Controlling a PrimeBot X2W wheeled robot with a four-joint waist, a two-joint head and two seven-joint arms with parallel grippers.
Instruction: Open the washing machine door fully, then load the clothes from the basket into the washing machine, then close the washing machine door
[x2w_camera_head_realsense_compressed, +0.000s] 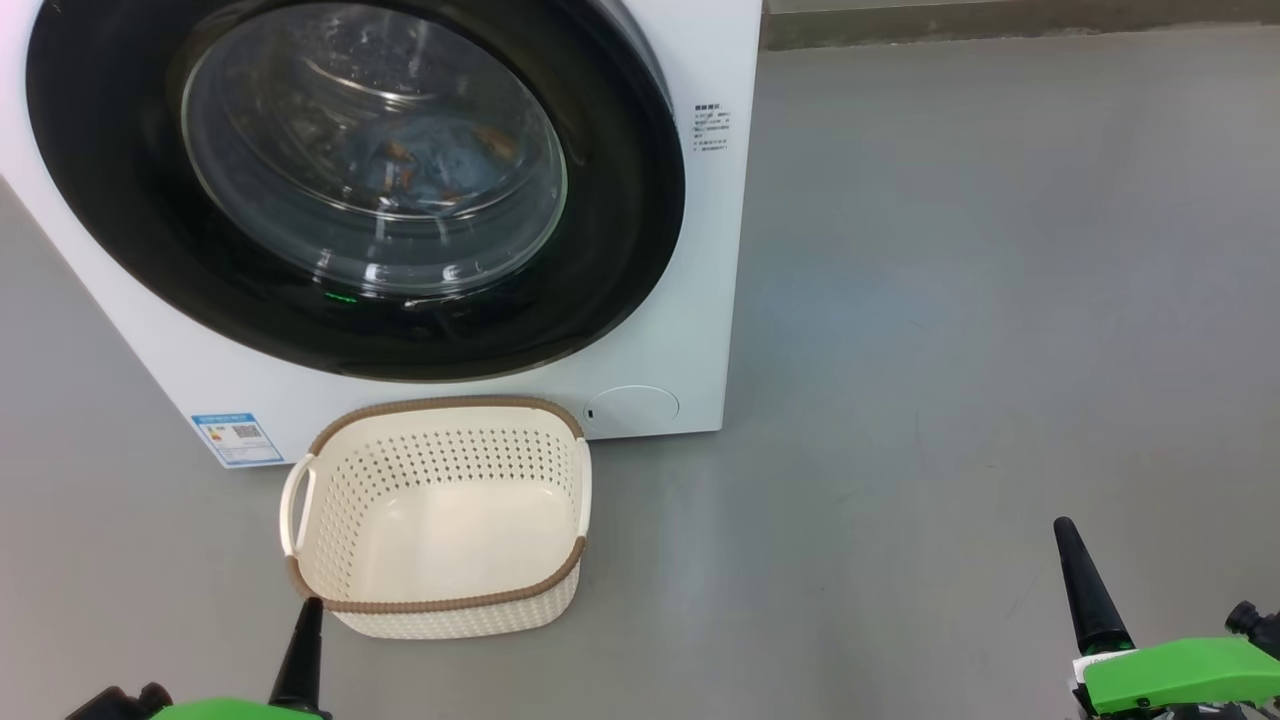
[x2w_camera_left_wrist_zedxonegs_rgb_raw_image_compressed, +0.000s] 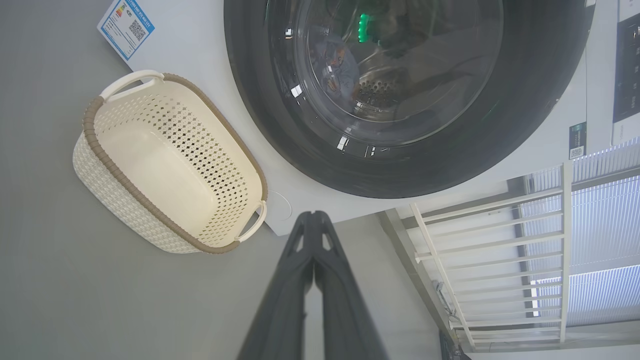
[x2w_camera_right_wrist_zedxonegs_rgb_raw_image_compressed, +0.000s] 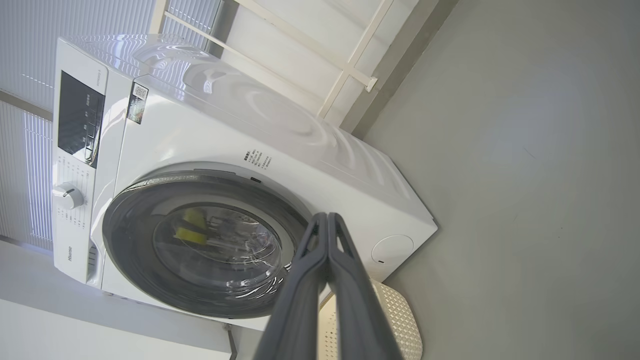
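Washing machine (x2w_camera_head_realsense_compressed: 715, 250): white box. Door (x2w_camera_head_realsense_compressed: 370, 150) shut, glossy black ring around bulging glass. Behind glass, clothes (x2w_camera_head_realsense_compressed: 440, 165), seemingly blue with orange specks, blurred by reflections. Basket (x2w_camera_head_realsense_compressed: 440, 545) empty on grey floor (x2w_camera_head_realsense_compressed: 950, 300), just before machine: cream perforated plastic, brown woven-look rim. Right wrist view adds dark control panel (x2w_camera_right_wrist_zedxonegs_rgb_raw_image_compressed: 80, 120) and round knob (x2w_camera_right_wrist_zedxonegs_rgb_raw_image_compressed: 67, 196). Left gripper (x2w_camera_head_realsense_compressed: 311, 606) and right gripper (x2w_camera_head_realsense_compressed: 1064, 527) clenched, holding nothing.

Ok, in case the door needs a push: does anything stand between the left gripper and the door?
Yes: the empty basket sits on the floor just ahead of the left gripper, below the closed washing machine door.
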